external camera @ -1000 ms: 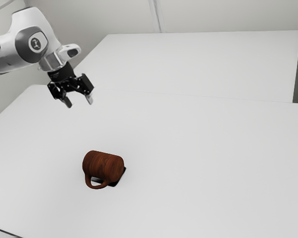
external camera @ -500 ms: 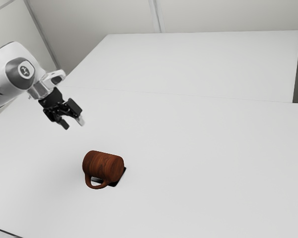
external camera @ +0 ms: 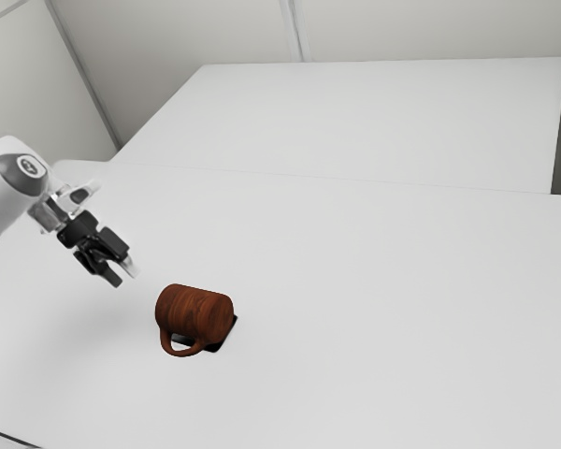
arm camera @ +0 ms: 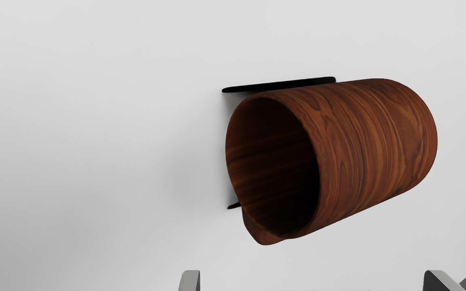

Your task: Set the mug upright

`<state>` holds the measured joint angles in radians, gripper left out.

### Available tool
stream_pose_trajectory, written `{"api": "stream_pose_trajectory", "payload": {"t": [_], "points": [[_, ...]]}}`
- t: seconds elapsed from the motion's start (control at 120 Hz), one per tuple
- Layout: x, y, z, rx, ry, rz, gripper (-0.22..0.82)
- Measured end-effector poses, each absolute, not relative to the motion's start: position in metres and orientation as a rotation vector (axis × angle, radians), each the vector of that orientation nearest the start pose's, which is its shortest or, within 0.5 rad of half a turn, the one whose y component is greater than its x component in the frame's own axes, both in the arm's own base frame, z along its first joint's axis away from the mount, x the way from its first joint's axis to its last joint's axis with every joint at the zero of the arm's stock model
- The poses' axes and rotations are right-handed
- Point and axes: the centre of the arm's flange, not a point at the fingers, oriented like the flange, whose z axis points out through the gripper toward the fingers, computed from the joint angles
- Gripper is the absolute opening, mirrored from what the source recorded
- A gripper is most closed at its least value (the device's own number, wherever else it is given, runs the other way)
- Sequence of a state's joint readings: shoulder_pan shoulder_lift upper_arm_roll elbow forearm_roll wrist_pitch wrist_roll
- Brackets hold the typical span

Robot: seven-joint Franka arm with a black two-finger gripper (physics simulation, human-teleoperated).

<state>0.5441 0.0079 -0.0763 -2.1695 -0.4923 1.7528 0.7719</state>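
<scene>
Lowered toward the white table (external camera: 374, 309), the gripper (external camera: 124, 275) gapes wide, empty, pale walls (external camera: 178, 56) beyond; the wood-grained mug (external camera: 194, 312) lies sideways.

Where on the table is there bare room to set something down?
The white table is bare from the brown wood-grain mug to the exterior view's right edge, and between mug and far seam. It is crowded at the mug, by the thin black object, and beneath the black two-finger tool.

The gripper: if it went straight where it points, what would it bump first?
Probably the tipped-over wood-grain mug, though depth is unclear: the gripper might touch the white table just short of it.
</scene>
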Motion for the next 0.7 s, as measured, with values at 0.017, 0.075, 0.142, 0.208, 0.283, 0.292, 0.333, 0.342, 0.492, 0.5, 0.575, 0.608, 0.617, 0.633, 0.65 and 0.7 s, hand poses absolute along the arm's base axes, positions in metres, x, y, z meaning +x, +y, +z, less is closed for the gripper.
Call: {"api": "stream_pose_trajectory", "payload": {"t": [0.017,0.075,0.142,0.208,0.283,0.292,0.333,0.342,0.492,0.5,0.575,0.608,0.617,0.633,0.65,0.7], "points": [[0.455,0.184,0.370,2.512,-0.136,-0.094,0.60],[0.453,0.189,0.364,2.480,-0.139,-0.089,0.60],[0.452,0.191,0.357,2.442,-0.143,-0.082,0.60],[0.454,0.185,0.351,2.405,-0.162,-0.077,0.60],[0.460,0.171,0.344,2.363,-0.197,-0.075,0.60],[0.461,0.169,0.343,2.359,-0.201,-0.075,0.60],[0.465,0.163,0.341,2.341,-0.218,-0.070,0.60],[0.465,0.162,0.340,2.337,-0.220,-0.069,0.60],[0.470,0.160,0.327,2.277,-0.220,-0.041,0.60],[0.470,0.160,0.327,2.274,-0.220,-0.039,0.60],[0.471,0.159,0.322,2.254,-0.223,-0.027,0.60],[0.471,0.158,0.321,2.246,-0.226,-0.021,0.60],[0.471,0.157,0.321,2.245,-0.227,-0.020,0.60],[0.471,0.157,0.321,2.241,-0.228,-0.017,0.60],[0.471,0.156,0.320,2.236,-0.229,-0.014,0.60],[0.472,0.154,0.318,2.222,-0.230,-0.007,0.60]]}}
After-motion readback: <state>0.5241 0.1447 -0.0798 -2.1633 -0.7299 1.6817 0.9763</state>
